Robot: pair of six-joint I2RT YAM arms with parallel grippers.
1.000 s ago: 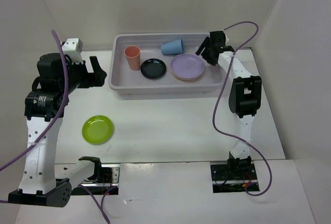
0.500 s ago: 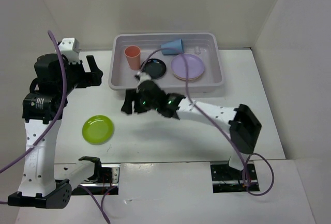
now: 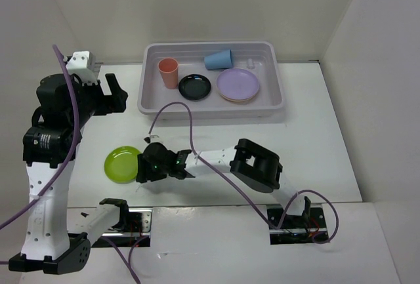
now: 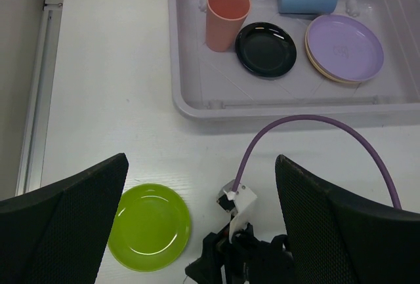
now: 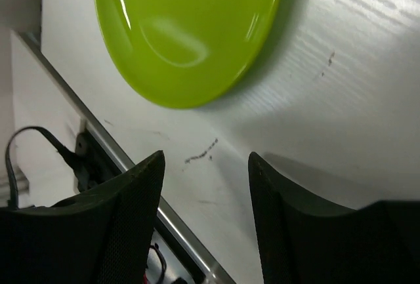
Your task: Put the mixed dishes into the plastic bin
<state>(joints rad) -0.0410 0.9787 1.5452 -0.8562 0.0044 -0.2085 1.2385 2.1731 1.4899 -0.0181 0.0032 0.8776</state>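
The lime green plate (image 3: 124, 164) lies on the table at the front left, and also shows in the left wrist view (image 4: 149, 226) and the right wrist view (image 5: 187, 28). My right gripper (image 3: 140, 172) is low beside its right edge, open and empty (image 5: 205, 159). The plastic bin (image 3: 211, 111) at the back holds the salmon-pink cup (image 3: 168, 72), the small black plate (image 3: 195, 86), the lavender plate (image 3: 238, 84) on the pale orange plate (image 4: 316, 56), and the blue cup (image 3: 218, 58) on its side. My left gripper (image 3: 113, 94) is raised left of the bin, open and empty (image 4: 200, 162).
The right arm's purple cable (image 3: 187, 117) loops over the table between the bin and the green plate. A metal rail (image 5: 131, 179) runs along the table's near edge just past the plate. Walls close in the table on the left, back and right.
My right arm has swung from the bin's right end across and down to the green plate's right side. My left arm has shifted slightly left.
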